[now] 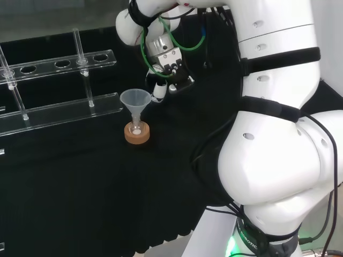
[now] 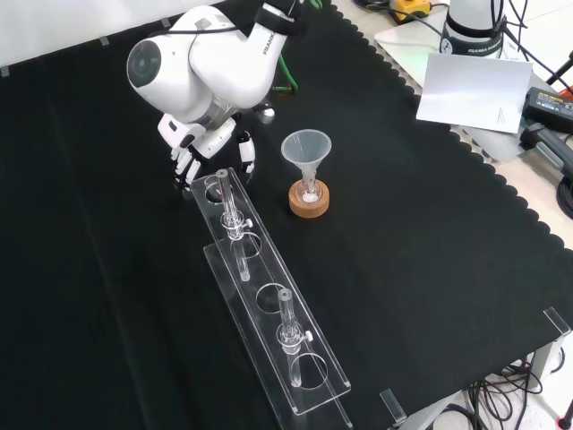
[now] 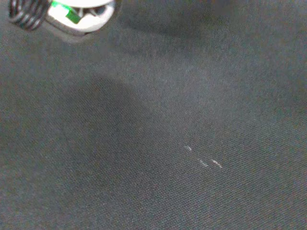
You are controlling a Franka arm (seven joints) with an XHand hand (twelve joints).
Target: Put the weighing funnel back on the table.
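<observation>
My black and white hand [image 1: 167, 68] hangs low over the cloth just right of the funnel in the head view, fingers [image 1: 159, 92] pointing down and relaxed. In the front view the hand [image 2: 208, 143] sits under the white link, at the far end of the rack, with its fingers [image 2: 186, 168] and thumb [image 2: 243, 152] spread apart and nothing plainly between them. The wrist view looks at bare black cloth with a few faint glints [image 3: 202, 161]; I cannot tell whether they belong to a clear piece.
The funnel [image 1: 132, 101] stands mouth up in a small flask on a cork ring [image 1: 137, 134], close to the hand. A clear tube rack [image 2: 269, 313] with two upright tubes runs toward the front. The arm's white links [image 1: 278, 134] rise on the head view's right.
</observation>
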